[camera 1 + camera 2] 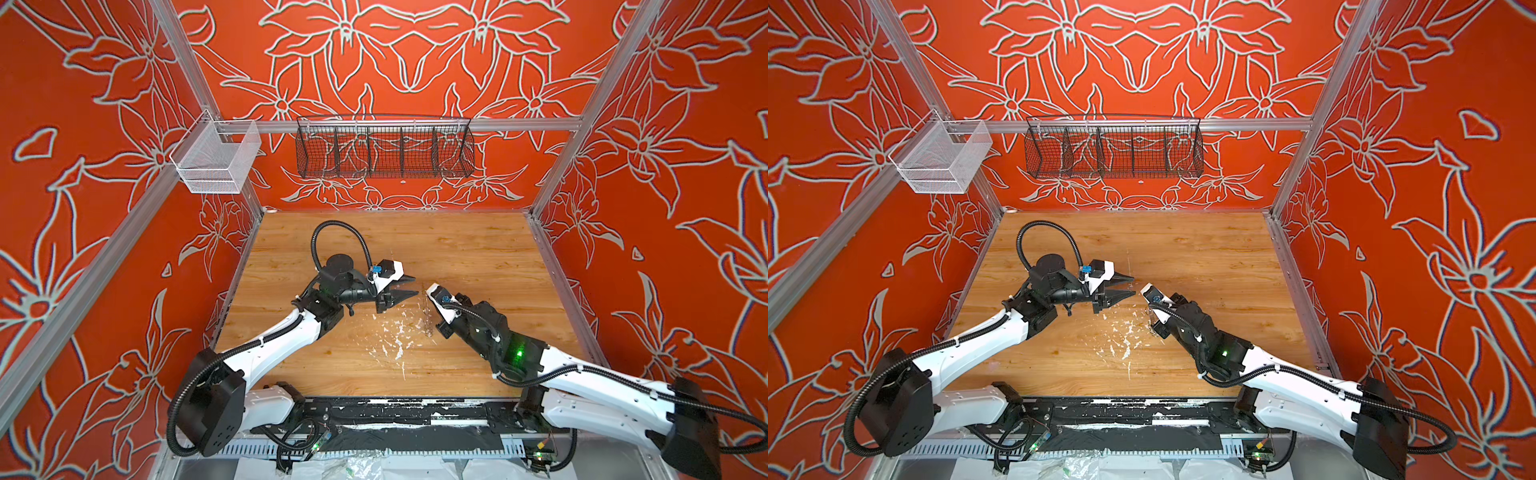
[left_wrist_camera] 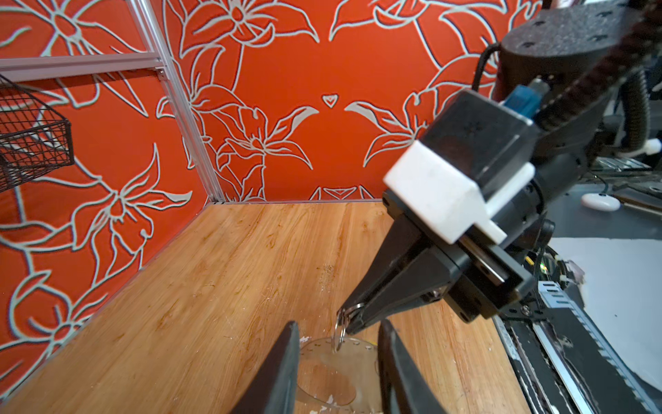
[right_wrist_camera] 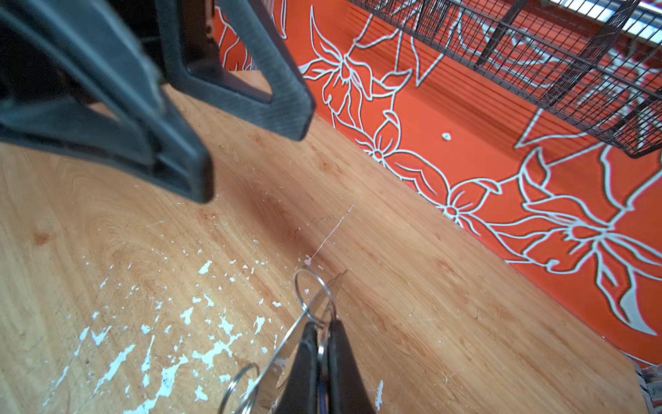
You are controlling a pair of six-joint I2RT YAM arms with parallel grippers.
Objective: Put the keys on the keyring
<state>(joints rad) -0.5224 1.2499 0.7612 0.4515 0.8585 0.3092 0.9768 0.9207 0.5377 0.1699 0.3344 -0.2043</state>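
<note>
Your right gripper [image 2: 349, 315] has its jaws pinched tight on a small metal split ring [image 2: 339, 335], and the keyring [image 2: 335, 372] hangs from that split ring. In the left wrist view the keyring shows as a pale, nearly see-through flat disc with a large hole, lifted at the pinched side; whether its lower edge touches the table [image 2: 215, 286] you cannot tell. In the right wrist view the closed tips [image 3: 322, 344] grip the ring's thin edge, one split ring [image 3: 312, 294] standing just beyond them and another [image 3: 236, 389] lying on the side toward the white scuffs. A hint of blue shows between the tips, too small to identify.

Your left gripper [image 1: 405, 286] hovers just beside the keyring, on the side away from the right arm. Its jaws stand partly apart with nothing between them. In the left wrist view its two fingers [image 2: 283, 372] flank the disc without clearly touching it.

In both top views the keyring is barely visible, a faint glint [image 1: 428, 309] between the two grippers, at the far edge of the patch of white scuffs [image 1: 395, 336]. The right gripper itself [image 1: 1148, 316] is mostly hidden under its wrist there.

The keys cannot be made out in any view.
</note>
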